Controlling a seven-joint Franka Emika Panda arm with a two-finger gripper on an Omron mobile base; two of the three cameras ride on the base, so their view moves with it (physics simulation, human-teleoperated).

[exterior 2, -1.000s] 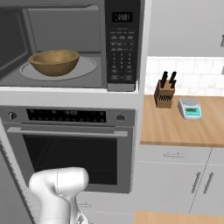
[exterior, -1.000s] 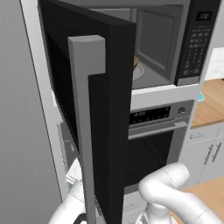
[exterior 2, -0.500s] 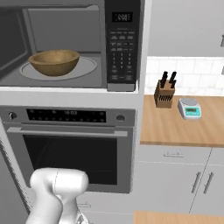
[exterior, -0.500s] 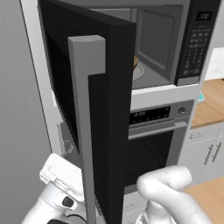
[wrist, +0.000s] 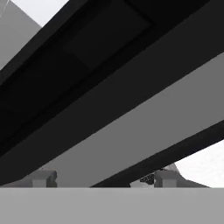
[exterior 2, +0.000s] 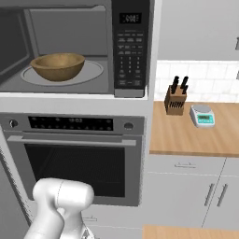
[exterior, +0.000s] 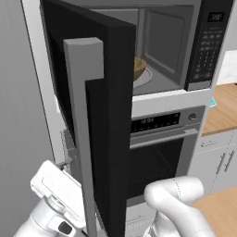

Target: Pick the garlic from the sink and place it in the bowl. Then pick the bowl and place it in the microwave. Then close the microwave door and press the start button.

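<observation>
The bowl (exterior 2: 58, 66) is sitting on the turntable inside the microwave (exterior 2: 133, 46), well back from the opening, so it is lying clear of the door's swing; whether the garlic is in it cannot be made out from here. The microwave door (exterior: 104, 120) is standing wide open, swung out toward the robot, with its tall grey handle (exterior: 83, 115) facing the left base camera — that is why the arm is reaching low and to the left, getting behind the door's outer face rather than in front of the cavity. In the hand view the gripper (wrist: 99, 178) is pressing up close to the handle, the left finger tip overlapping the lower end of the grey bar and the right one off to its right; the jaws are parted but not around it, though whether they are actually touching it cannot be told. The step in hand appears to be closing the door — the start button on the keypad (exterior 2: 130, 60) is waiting untouched.
</observation>
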